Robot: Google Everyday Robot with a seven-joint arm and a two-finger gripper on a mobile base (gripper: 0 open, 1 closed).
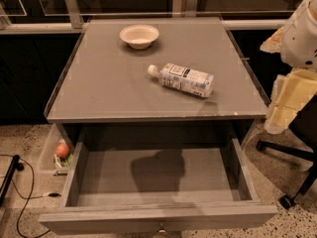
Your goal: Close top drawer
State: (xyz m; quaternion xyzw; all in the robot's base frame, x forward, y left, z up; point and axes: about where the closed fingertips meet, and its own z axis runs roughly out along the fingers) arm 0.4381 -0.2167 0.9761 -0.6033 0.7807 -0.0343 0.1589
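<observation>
The top drawer (158, 216) is pulled far out of the grey table toward the camera. It is wide, shallow and grey, and its inside (158, 175) holds nothing but a shadow. Its small round knob (161, 228) shows at the bottom edge of the view. My gripper (283, 110) hangs at the right edge, beside the table's right side and near the tabletop's right front corner. It touches neither the drawer nor the table.
A white bowl (139, 35) and a plastic bottle (182, 79) lying on its side are on the tabletop (99, 83). A clear bin (52, 150) with small items stands on the floor at left, near a cable (22, 202). A chair base (292, 182) stands at right.
</observation>
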